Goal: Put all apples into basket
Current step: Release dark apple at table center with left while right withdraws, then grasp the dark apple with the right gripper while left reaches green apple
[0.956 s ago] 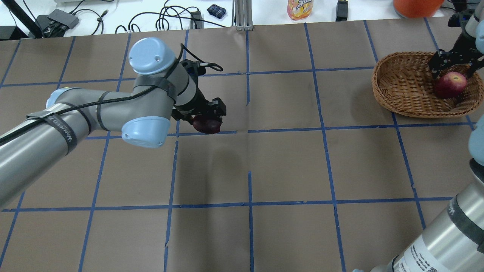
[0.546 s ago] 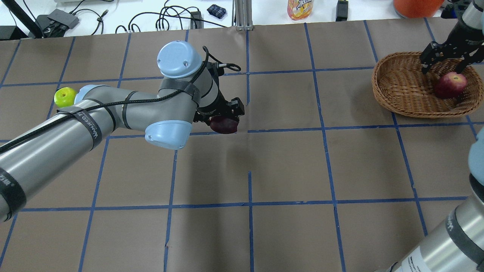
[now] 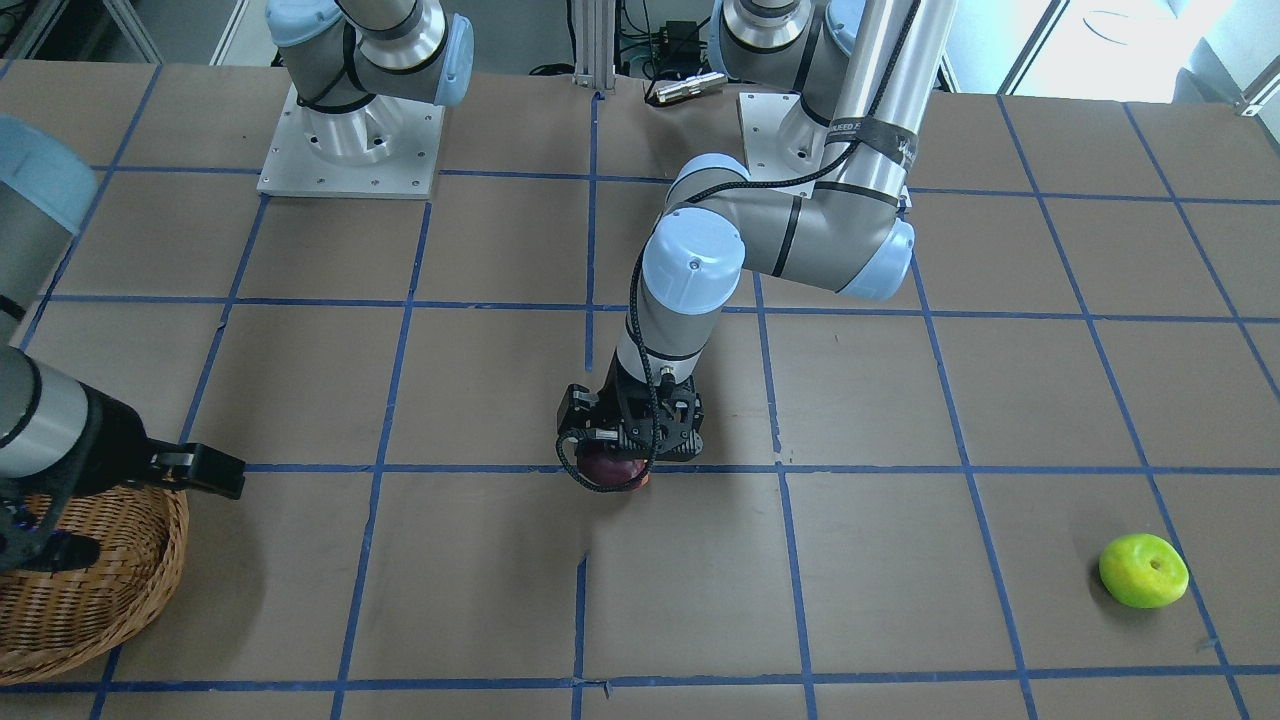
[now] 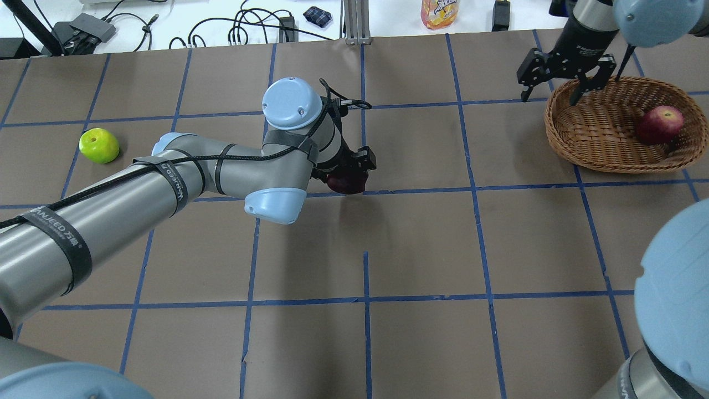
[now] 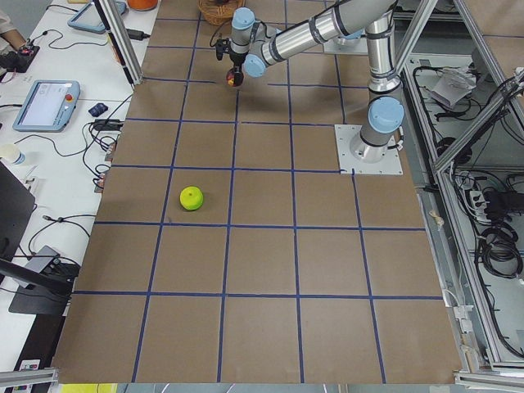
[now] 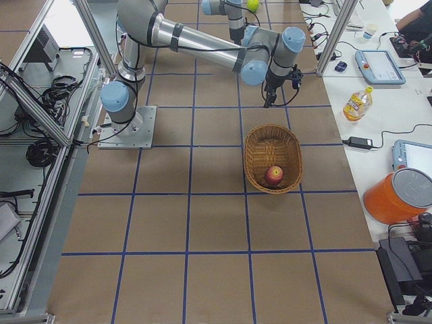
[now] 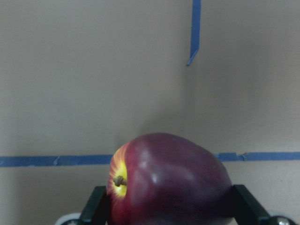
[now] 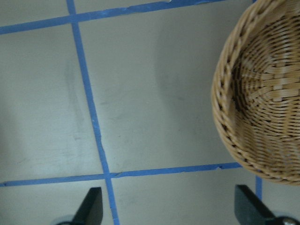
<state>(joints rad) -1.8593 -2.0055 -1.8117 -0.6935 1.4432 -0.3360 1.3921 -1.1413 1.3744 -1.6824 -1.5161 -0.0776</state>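
My left gripper (image 4: 348, 178) is shut on the dark maroon apple (image 4: 344, 183) and holds it just above the table's middle. The left wrist view shows that apple (image 7: 168, 183) between both fingers. The red apple (image 4: 659, 124) lies in the wicker basket (image 4: 562, 138) at the far right. My right gripper (image 4: 550, 91) is open and empty, above the table beside the basket's left rim (image 8: 234, 117). The lime-green apple (image 4: 99, 145) lies alone on the table at the far left and also shows in the front-facing view (image 3: 1143, 570).
Blue tape lines (image 4: 365, 191) grid the brown table. A juice bottle (image 4: 439, 12), cables (image 4: 243, 27) and an orange bucket (image 6: 398, 196) stand beyond the far edge. My left arm's elbow (image 4: 277, 205) stretches across the table's left half.
My left arm has moved right with the maroon apple in its grip, uncovering the green apple. My right gripper has left the red apple in the basket and moved left past its rim.
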